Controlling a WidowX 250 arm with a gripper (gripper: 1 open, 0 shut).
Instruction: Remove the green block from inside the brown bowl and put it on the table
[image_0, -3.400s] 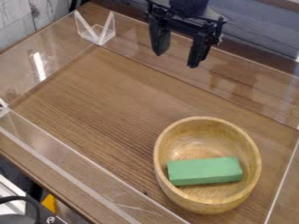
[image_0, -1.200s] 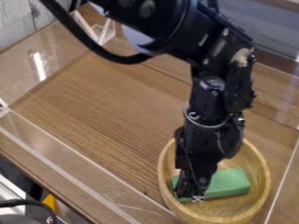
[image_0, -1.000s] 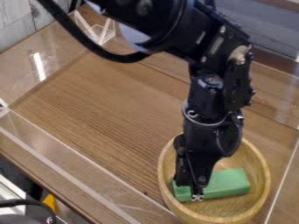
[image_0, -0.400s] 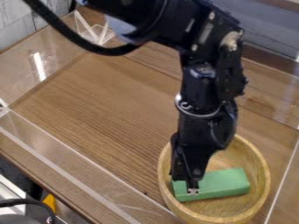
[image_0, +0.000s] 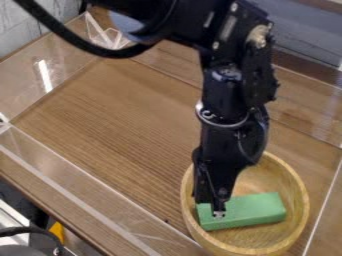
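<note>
1. Gripper (image_0: 217, 208) closed, tips at left end of green block (image_0: 254, 210); hold on it can't be told.
2. Block low in bowl (image_0: 299, 226), lower right of frame.
3. If ungripped, open, recentre, pinch across narrow width.
4. Lift straight, clear rim.
</note>
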